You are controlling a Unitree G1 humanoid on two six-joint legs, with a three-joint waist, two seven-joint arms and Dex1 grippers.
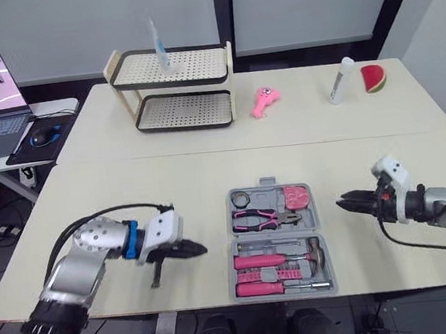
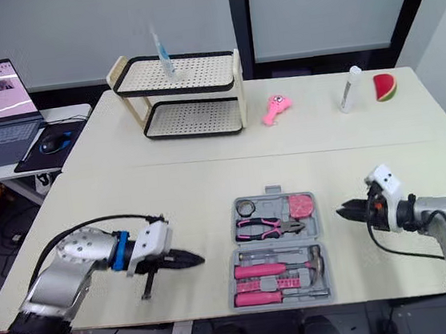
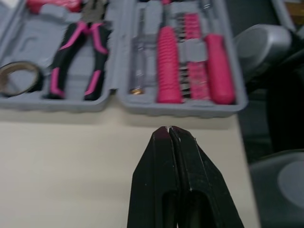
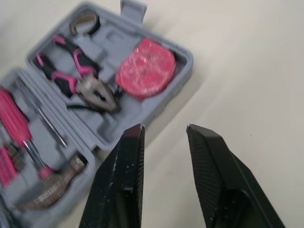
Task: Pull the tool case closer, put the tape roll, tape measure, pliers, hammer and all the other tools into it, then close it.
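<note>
Left eye view, left gripper (image 1: 201, 250) pinched closed, empty, right gripper (image 1: 343, 202) parted, empty, both flanking tool case (image 1: 314, 219).

The two head views are looking forward and down from above the near edge of the table (image 1: 168, 181), taking in the whole tabletop with the open tool case (image 1: 277, 240) at that near edge. Both are sharing one scene, slightly offset sideways. The left wrist view is looking along the left gripper (image 3: 169, 128), low and close to the case's left edge. The right wrist view is looking along the right gripper (image 4: 165, 128), close above the case's right edge. All views are sharing the pliers (image 4: 96, 93).
</note>
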